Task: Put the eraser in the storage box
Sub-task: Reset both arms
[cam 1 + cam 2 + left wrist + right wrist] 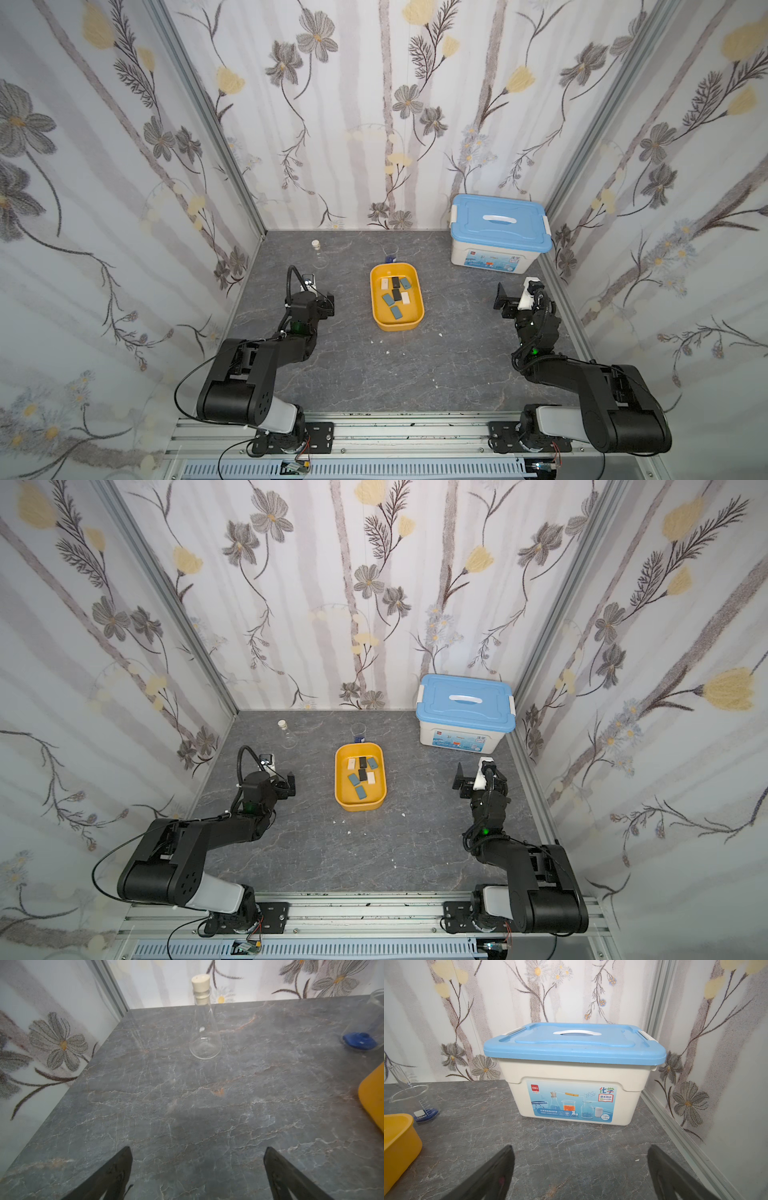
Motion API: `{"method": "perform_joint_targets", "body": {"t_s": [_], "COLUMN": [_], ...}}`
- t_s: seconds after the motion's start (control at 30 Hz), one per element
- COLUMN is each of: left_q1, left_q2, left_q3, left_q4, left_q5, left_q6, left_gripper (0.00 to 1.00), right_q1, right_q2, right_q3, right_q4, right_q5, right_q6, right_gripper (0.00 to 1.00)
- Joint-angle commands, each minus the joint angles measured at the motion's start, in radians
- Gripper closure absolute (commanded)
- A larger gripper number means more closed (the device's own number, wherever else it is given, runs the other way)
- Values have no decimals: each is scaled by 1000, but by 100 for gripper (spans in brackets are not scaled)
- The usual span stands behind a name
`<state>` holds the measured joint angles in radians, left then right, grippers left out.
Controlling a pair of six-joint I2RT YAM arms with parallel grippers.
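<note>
The yellow box sits mid-desk between the arms, its long side running front to back. The erasers lie inside it. The left gripper, nearer the box, and the right gripper are both wide open and empty.

The dark grey marbled surface lay open between the two arms and in front of the low-walled yellow-orange plastic storage box, whose lidless top was free from above. A clear glass beaker stood just behind it. A stoppered clear glass conical flask stood ahead of the left pincer, well apart. The white plastic box with light-blue lid filled the far right corner, ahead of the right pincer
</note>
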<state>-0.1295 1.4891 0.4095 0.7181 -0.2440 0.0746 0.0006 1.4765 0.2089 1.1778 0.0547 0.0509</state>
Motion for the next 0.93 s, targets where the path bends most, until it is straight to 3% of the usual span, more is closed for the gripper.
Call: {"method": "perform_joint_targets", "body": {"t_s": [0.0,0.13,0.2,0.23,0.27,0.9], "left_q1": [6,51,54,55,59,80], "left_q2": [10,35,98,61,89,72], "left_q3": [-8,-18,-47,-35,-43,-31], "left_q4": [121,153,277,185,262,197], "left_q5": [-49,-39,-81,-64,-73,-24], "left_q6": [-27,-87,-89,-112,-98,-118], "left_gripper": [0,0,0,0,0,0], "right_q1": [-2,-2,-2,-2,-2,-5], "right_q2": [-1,-1,-1,1,-1,0], "right_q3": [4,4,5,6,5,9], "right_q4": [50,49,49,49,49,45], "right_q5": [-18,-18,-19,-19,-19,-33], "right_q6": [-22,-22,-22,-22,-23,-26], "right_gripper": [0,0,0,0,0,0]}}
